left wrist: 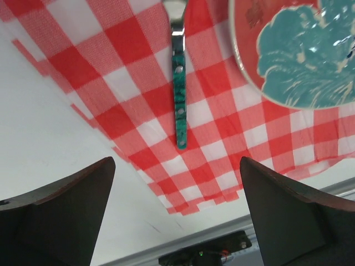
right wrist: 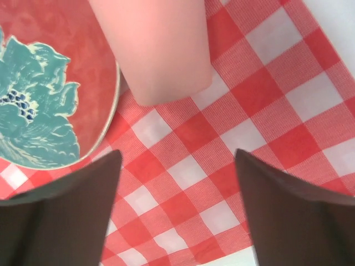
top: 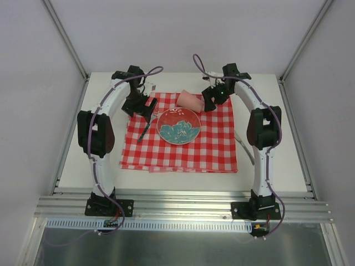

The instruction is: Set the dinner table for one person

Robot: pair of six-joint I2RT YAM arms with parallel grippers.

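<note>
Bright, even, diffuse light, soft shadows, small glints on the plate (left wrist: 299, 55).

Pale enclosure around an off-white table (top: 83, 166)

3 plain whitish wall panels (top: 177, 33) close the back and sides, with 2 aluminium posts (top: 65, 39) slanting up from the far corners. An aluminium rail (top: 183, 209) runs along the table's near edge, a dull grey metal sheet (top: 166, 249) below it. Light is soft and even.

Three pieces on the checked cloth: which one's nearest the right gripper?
The pink cup, beyond the plate, right by the right gripper. The green-handled fork lies left of the plate, by the left gripper.
</note>
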